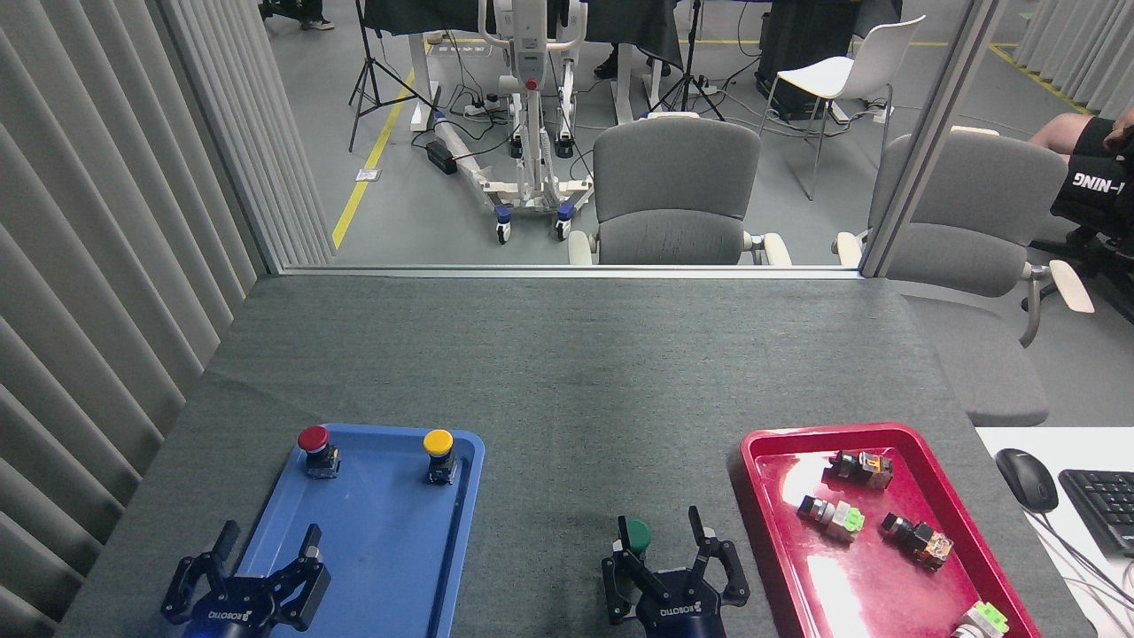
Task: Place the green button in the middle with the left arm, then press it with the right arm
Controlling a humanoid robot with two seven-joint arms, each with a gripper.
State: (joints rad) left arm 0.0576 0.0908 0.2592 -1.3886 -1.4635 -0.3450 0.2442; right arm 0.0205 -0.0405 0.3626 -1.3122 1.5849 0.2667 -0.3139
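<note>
The green button stands upright on the bare grey cloth of the middle, between the two trays and near the table's front edge. My right gripper is open just on the near side of it. The button's dark-green cap shows by that gripper's left finger, and nothing is clamped between the fingers. My left gripper is open over the near left part of the blue tray and holds nothing.
A red-capped button and a yellow-capped button stand at the far end of the blue tray. The red tray at the right holds several small switches. A mouse and keyboard lie off the table's right edge.
</note>
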